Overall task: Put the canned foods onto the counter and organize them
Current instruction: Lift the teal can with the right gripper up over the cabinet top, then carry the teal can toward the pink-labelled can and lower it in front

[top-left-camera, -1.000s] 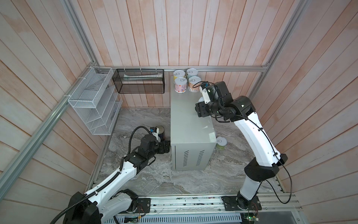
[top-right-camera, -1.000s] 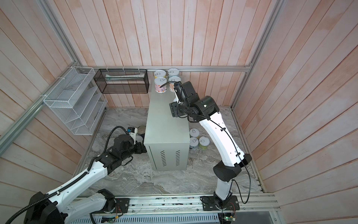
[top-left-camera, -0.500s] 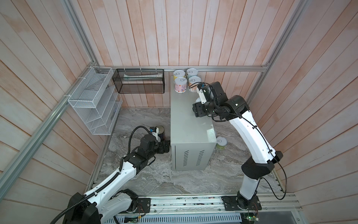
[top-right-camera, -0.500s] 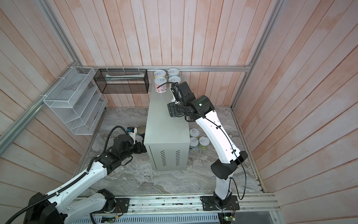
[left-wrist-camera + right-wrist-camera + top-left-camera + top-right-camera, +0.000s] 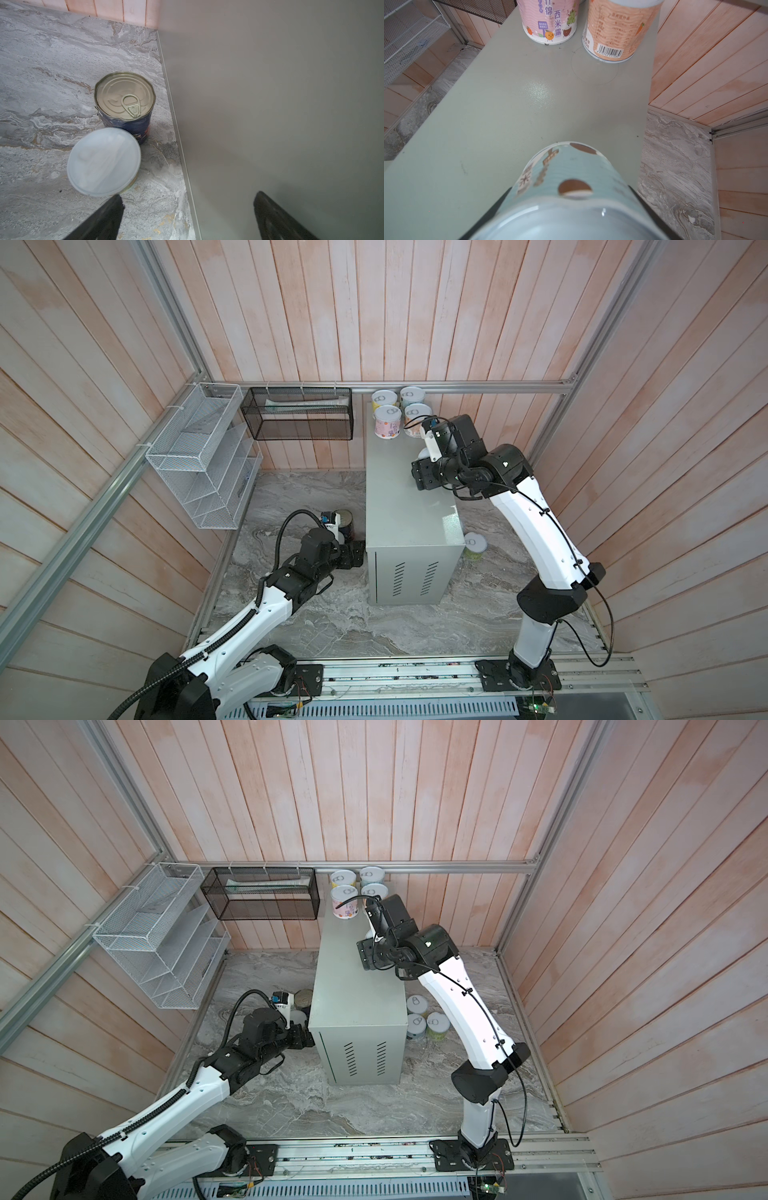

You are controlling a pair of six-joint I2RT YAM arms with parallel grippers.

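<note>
Canned foods (image 5: 387, 412): rigid, slick, likely weighty; you grip mid-wall.
Right tool (image 5: 570, 187): flanks pale-blue tin (image 5: 571, 164) on tabletop (image 5: 508, 104); you cannot tell if pinching.
Left tool (image 5: 189, 196): spread.

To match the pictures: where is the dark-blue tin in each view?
A top view: dark-blue tin on the floor, beside the counter's left side.
A top view: the same spot, left of the counter.
Left wrist: near the centre, upright, just past a white-lidded tin.
Right wrist: not in it.
Shared landmark: the counter, its side wall in the left wrist view, its top in the right wrist view.
</note>
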